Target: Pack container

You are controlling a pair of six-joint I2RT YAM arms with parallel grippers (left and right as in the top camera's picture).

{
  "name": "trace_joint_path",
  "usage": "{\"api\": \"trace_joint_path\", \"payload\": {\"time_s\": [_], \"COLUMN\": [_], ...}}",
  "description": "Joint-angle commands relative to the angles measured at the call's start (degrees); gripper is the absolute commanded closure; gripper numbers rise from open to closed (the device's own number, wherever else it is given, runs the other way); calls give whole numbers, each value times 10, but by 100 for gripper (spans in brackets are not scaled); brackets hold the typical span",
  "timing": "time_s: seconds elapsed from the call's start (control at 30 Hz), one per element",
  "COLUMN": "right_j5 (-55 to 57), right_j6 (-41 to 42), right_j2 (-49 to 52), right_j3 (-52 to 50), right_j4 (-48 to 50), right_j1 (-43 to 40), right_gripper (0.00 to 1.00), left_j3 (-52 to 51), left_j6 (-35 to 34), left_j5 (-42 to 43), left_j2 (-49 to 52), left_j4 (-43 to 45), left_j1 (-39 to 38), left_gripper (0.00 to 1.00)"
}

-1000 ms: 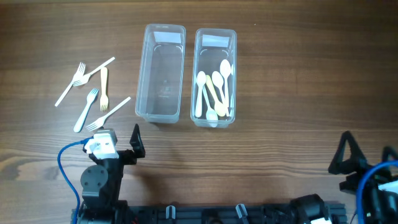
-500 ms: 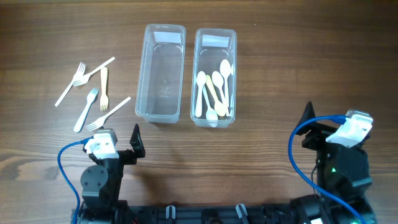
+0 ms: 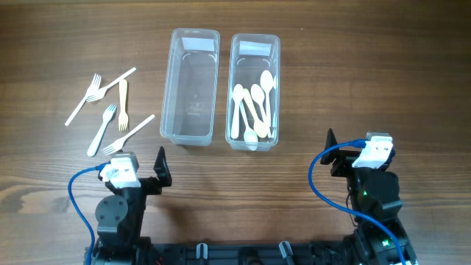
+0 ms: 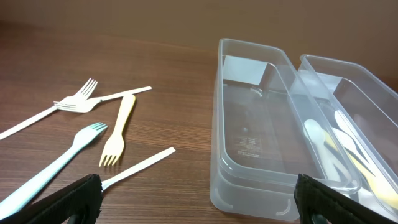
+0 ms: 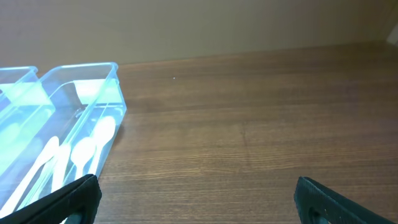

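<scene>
Five forks [image 3: 110, 110] lie loose on the table [image 3: 331, 88], out to the left of the two clear containers, and these look like what is left to pack. The left container [image 3: 171, 88] is empty. The right container [image 3: 255, 48] already holds a bunch of spoons [image 3: 254, 103]. Both containers stand side by side, their long sides running away from the robot.

The left gripper [image 4: 196, 186] waits at the near edge with its jaws wide apart and nothing between them. The forks are just ahead of it and a little to its left, and the empty container is ahead and to its right. The right gripper [image 5: 196, 186] also has its jaws spread and is empty, but it sits to the right of both containers, well apart from the forks. The left arm is therefore plainly the nearer one for a pick.

The forks point at mixed angles. Two cross at the far left, and the nearest one lies on a slant with its handle toward the empty container. A picked fork would probably need turning to line up with that container's long side.
</scene>
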Motion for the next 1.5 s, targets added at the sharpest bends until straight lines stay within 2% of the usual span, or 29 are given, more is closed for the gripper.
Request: {"api": "trace_joint_path", "payload": {"time_s": [0.0, 0.43, 0.47, 0.53, 0.63, 0.73, 0.83, 0.9, 1.03, 1.1, 1.2, 1.23, 1.3, 1.33, 1.37, 1.47], "right_j5": [-7, -7, -7, -7, -7, -7, -7, -7, -7, -7, -7, -7, -7, -7, -7, -7], "right_j6": [-7, -7, -7, -7, -7, -7, -7, -7, -7, -7, -7, -7, -7, -7, -7, -7], "right_j2": [-3, -3, -3, -3, -3, -3, -3, -3, -3, -3, -3, -3, -3, -3, -3, -3], "right_j3": [-2, -2, -2, -2, -2, -2, -2, -2, -2, -2, -2, -2, -2, -2, -2, -2], "right_j4": [-3, -3, -3, -3, -3, -3, -3, -3, -3, -3, -3, -3, -3, -3, -3, -3], "right_j1": [2, 2, 2, 2, 2, 2, 2, 2, 2, 2, 2, 2, 2, 2, 2, 2], "right_gripper": [0, 0, 0, 0, 0, 0, 0, 0, 0, 0, 0, 0, 0, 0, 0, 0], "left_j3": [-2, -2, -2, -2, 3, 84, 213, 347, 528, 573, 580, 580, 580, 580, 580, 580], "left_j6": [5, 5, -2, -49, -44, -6, 8, 43, 43, 41, 41, 38, -33, -88, -177, -305], "left_j5": [7, 7, 31, 133, 151, 155, 77, 34, -50, -28, 143, 145, 121, 92, 58, 54], "left_j2": [-4, -4, -4, -4, -4, 16, 103, 229, 456, 551, 640, 658, 687, 694, 701, 702], "left_j4": [2, 4, 6, 6, 12, -50, -104, -191, -339, -368, -366, -365, -355, -354, -354, -352], "left_j1": [4, 4, 4, 4, 4, 4, 4, 4, 4, 4, 4, 4, 16, 28, 50, 103], "left_gripper": [0, 0, 0, 0, 0, 0, 0, 0, 0, 0, 0, 0, 0, 0, 0, 0]}}
